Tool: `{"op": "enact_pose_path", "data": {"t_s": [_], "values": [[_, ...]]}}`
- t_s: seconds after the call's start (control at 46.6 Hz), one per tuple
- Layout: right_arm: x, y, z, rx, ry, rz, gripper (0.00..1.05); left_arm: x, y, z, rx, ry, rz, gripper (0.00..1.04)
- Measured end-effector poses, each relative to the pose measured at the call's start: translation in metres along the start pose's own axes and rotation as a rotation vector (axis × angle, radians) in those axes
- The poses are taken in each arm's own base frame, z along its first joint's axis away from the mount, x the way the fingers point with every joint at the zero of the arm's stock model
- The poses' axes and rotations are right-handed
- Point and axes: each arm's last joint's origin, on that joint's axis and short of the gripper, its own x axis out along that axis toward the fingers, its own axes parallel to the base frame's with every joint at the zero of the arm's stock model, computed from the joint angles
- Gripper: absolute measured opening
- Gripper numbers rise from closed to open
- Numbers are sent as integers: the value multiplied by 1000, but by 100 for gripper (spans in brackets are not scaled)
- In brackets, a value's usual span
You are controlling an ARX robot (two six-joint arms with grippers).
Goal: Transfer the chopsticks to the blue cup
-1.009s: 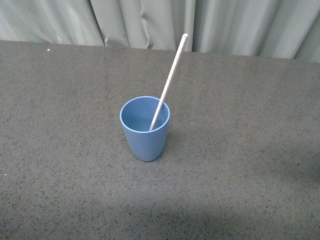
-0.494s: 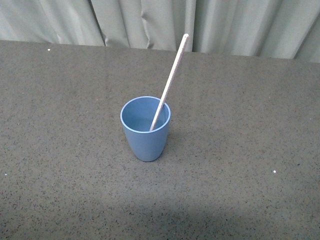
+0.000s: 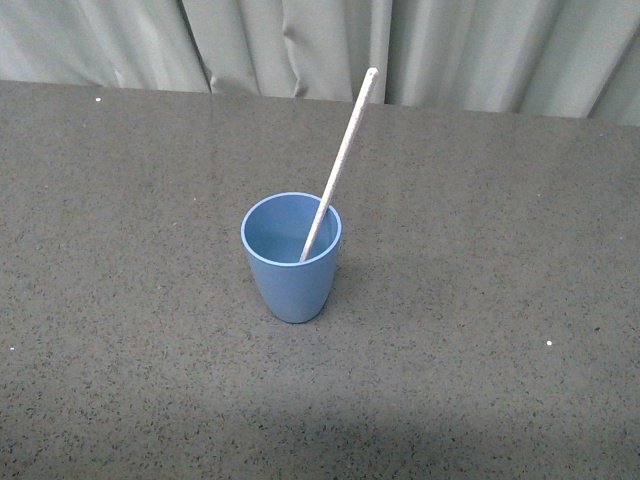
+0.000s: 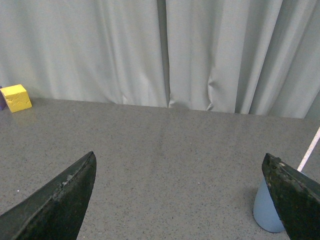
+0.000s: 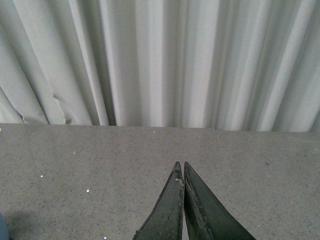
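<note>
I am seeing the thin pale wooden chopstick (image 3: 338, 155) leaning inside the small light-blue plastic cup (image 3: 291, 257); my left gripper (image 4: 180, 197) is gaping wide beside the cup, my right gripper (image 5: 181, 195) pinching closed on nothing.

left gripper (image 4: 180, 200): two dark, near-black wedge fingers (image 4: 60, 200); worn, pale-scuffed edges
right gripper (image 5: 182, 172): matching dark tapered fingers (image 5: 167, 210); sharp tips; matte finish

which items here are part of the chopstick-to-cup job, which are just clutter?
Job:
- pale wooden chopstick, leaning inside the cup
- light-blue plastic cup, upright on the table

Clutter:
- yellow foam-like cube near the curtain
- grey curtain
</note>
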Motion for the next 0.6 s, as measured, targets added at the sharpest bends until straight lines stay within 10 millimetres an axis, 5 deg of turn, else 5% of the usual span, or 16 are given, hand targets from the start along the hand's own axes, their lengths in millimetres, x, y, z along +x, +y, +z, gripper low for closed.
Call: {"op": "enact_pose_path", "data": {"t_s": [0.601], "values": [[-15,0,1,0,-6,0,1,0,0,0,0,0,0,98]]}}
